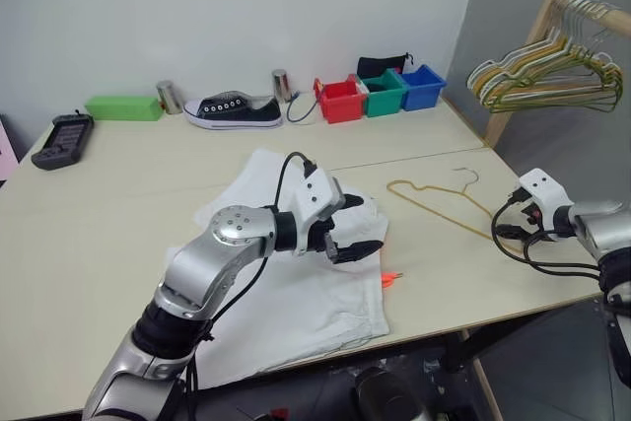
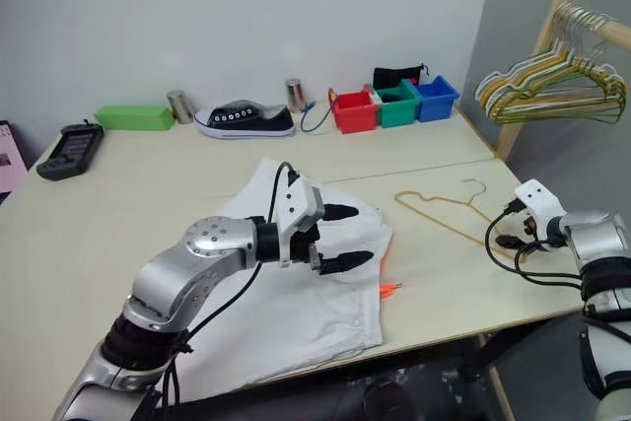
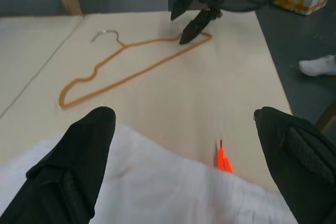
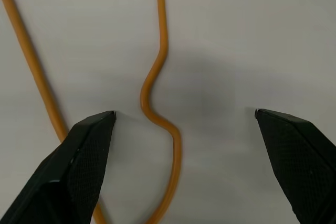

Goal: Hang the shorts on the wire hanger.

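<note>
Shorts [image 2: 296,313]: white, soft and rumpled, lay spread flat on the table before me, reaching its near edge.
Drawstring [image 2: 390,289]: neon-orange tips poked out at the side of the shorts toward my right.
Wire hanger [image 2: 449,212]: thin, yellow-tan, lay flat to my right, apart from the shorts, its paler hook pointing away from me.

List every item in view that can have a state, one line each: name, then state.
shorts: spread flat on the table, unheld
wire hanger: lying flat on the table, empty, unheld
left gripper: open, over the shorts
right gripper: open, at the hanger's end
bunch of hangers: hanging on the rack rail
shoe: upright at the table's back edge
</note>
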Robot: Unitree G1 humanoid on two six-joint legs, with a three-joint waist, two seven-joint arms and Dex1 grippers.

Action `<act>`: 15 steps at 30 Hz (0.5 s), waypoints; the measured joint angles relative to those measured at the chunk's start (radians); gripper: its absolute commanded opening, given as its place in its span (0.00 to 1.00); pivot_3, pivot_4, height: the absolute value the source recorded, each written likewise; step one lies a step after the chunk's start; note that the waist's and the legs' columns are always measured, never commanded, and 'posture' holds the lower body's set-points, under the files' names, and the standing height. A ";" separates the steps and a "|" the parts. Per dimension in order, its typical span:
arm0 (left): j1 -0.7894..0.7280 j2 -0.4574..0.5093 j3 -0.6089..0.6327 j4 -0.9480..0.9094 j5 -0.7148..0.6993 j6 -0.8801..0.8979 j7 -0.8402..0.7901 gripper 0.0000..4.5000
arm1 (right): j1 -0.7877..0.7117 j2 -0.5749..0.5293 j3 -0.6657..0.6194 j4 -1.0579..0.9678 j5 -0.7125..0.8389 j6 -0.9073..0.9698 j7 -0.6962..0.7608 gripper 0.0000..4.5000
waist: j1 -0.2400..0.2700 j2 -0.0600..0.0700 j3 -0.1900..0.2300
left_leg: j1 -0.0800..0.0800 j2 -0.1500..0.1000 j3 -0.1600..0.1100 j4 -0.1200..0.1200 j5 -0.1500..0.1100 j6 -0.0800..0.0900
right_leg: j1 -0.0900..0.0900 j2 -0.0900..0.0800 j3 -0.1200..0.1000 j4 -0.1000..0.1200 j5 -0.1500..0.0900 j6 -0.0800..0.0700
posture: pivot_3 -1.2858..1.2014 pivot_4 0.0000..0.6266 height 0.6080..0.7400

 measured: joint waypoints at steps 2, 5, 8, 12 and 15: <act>0.019 0.016 0.012 -0.022 -0.016 0.023 0.000 1.00 | -0.038 -0.006 0.009 0.081 -0.021 -0.047 0.046 1.00 | 0.008 -0.006 0.012 | -0.001 0.000 0.000 0.001 0.000 0.000 | 0.001 0.000 0.000 -0.001 0.000 0.000 | 0.41 0.28 1.00; 0.035 0.028 0.019 -0.041 -0.027 0.038 -0.001 1.00 | -0.061 -0.011 0.010 0.144 -0.040 -0.089 0.094 0.88 | 0.019 -0.009 0.017 | -0.004 0.000 0.001 0.001 -0.001 -0.001 | -0.001 0.000 0.002 -0.002 0.003 0.006 | 0.41 0.28 1.00; 0.037 0.040 0.024 -0.044 -0.033 0.046 -0.001 1.00 | -0.081 -0.008 0.010 0.196 -0.055 -0.116 0.132 0.75 | 0.027 -0.015 0.021 | -0.004 0.001 0.001 0.001 -0.002 -0.001 | -0.001 0.001 0.002 -0.003 0.003 0.006 | 0.42 0.26 1.00; 0.036 0.047 0.048 -0.036 -0.032 0.046 0.001 1.00 | -0.090 0.005 0.008 0.227 -0.070 -0.137 0.139 0.56 | 0.030 -0.019 0.023 | -0.003 0.001 0.002 0.002 -0.002 -0.001 | -0.001 0.001 0.004 -0.003 0.003 0.006 | 0.42 0.24 1.00; 0.034 0.047 0.056 -0.034 -0.028 0.044 0.005 1.00 | -0.092 0.016 0.006 0.233 -0.074 -0.144 0.143 0.38 | 0.030 -0.021 0.023 | -0.003 0.000 0.003 0.004 -0.002 -0.001 | 0.000 0.001 0.007 -0.003 0.002 0.004 | 0.42 0.23 1.00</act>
